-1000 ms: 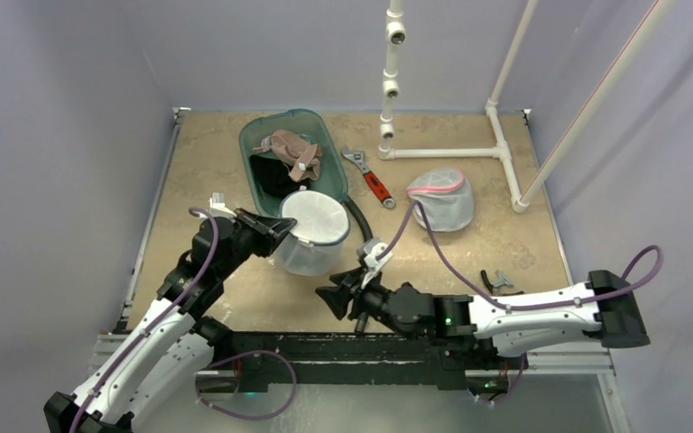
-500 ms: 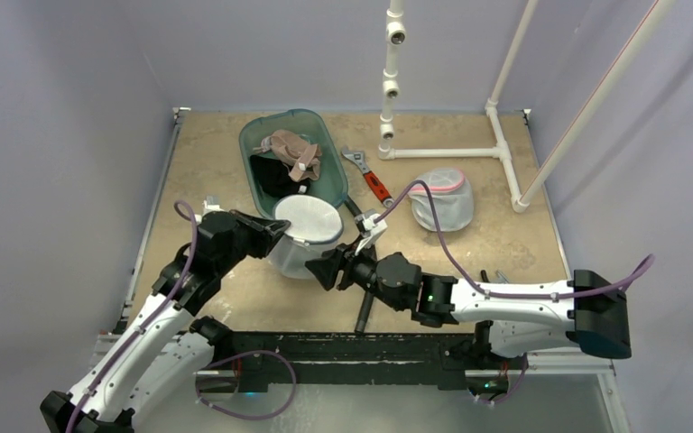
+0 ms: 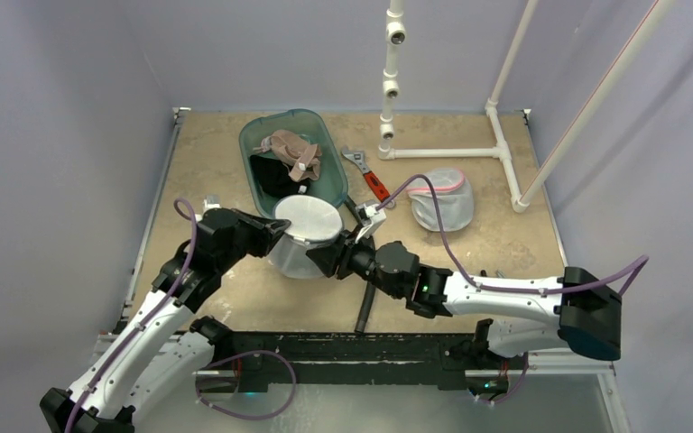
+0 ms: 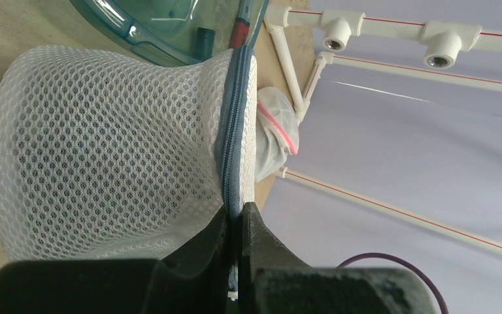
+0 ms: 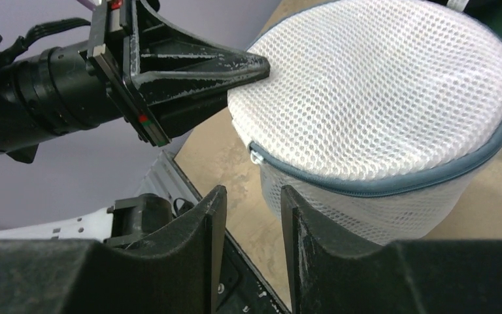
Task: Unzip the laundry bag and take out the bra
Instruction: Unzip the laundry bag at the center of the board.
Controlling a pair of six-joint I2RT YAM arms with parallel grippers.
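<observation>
Top external view: right end effector, jaws spread and empty, now sits at the right side of the laundry bag at frame centre, up from lower centre; left end effector pinches its zipper seam; bag still zipped, so a zipper-pull grab looks likely next.

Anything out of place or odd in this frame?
The red-handled wrench lying beside the teal bin and the long black tool by the laundry bag look odd among laundry things. The left tool pinches the zipper seam of the laundry bag; nothing spilled.
</observation>
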